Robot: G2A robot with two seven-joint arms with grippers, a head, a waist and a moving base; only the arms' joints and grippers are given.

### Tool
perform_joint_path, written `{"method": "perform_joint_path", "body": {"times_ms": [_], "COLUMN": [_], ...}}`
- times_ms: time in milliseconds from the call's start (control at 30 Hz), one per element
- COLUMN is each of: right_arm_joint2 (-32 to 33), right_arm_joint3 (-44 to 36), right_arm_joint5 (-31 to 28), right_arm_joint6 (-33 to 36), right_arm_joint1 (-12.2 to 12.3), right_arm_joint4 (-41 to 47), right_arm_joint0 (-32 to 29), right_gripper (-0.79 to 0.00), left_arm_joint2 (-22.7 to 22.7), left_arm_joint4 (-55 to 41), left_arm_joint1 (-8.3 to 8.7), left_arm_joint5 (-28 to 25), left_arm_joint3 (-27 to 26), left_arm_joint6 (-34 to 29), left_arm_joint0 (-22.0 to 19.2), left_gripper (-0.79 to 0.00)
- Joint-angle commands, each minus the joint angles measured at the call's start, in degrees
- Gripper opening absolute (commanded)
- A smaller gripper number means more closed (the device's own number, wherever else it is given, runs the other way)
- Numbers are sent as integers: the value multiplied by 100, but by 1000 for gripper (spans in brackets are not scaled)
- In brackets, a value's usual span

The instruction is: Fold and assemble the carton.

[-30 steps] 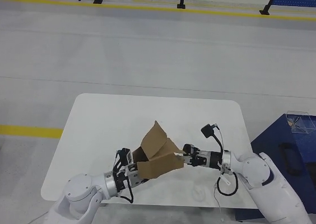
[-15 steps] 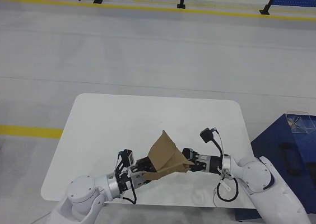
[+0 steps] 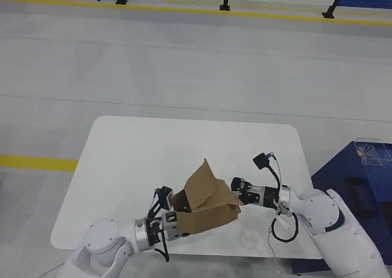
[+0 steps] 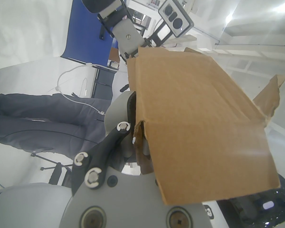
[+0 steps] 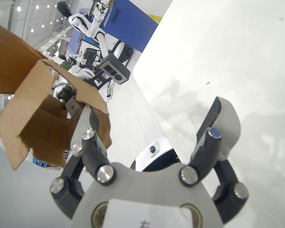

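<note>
Carton (image 3: 206,205) touches wide-open right pincer (image 5: 153,106) (one finger).

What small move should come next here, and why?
Probably the right gripper should nudge the loose flap inward: its fingers are open, one lying against that flap, while the left gripper clamps the carton, whose flaps stand open.

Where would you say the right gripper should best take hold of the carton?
Probably the flap edge nearest the right gripper, approached from the robot's right: it juts out free there, while the left gripper holds the carton's opposite wall.
</note>
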Motion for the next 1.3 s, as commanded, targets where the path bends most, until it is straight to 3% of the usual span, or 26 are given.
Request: {"method": "perform_joint_path", "body": {"times_ms": [0, 233, 667, 1267], "right_arm_joint2": [-53, -107, 732, 111], "right_arm_joint3": [4, 67, -388, -323], "right_arm_joint5": [-4, -71, -415, -285], "right_arm_joint6": [3, -29, 102, 181], "right_arm_joint1": [-10, -30, 92, 24], "right_arm_joint4": [-5, 28, 850, 448], "right_arm_joint0": [33, 111, -311, -251], "right_gripper": [0, 0, 0, 0], "left_arm_joint2": [37, 82, 129, 269], "left_arm_joint4": [52, 88, 280, 483], "left_arm_joint1": [7, 31, 67, 105], "left_arm_joint5": [-101, -227, -396, -528], "left_arm_joint3": [-10, 27, 77, 38], "left_arm_joint6": [-66, -127, 113, 307], "left_arm_joint0": [-4, -26, -33, 17], "left_gripper": [-785, -785, -785, -785]}}
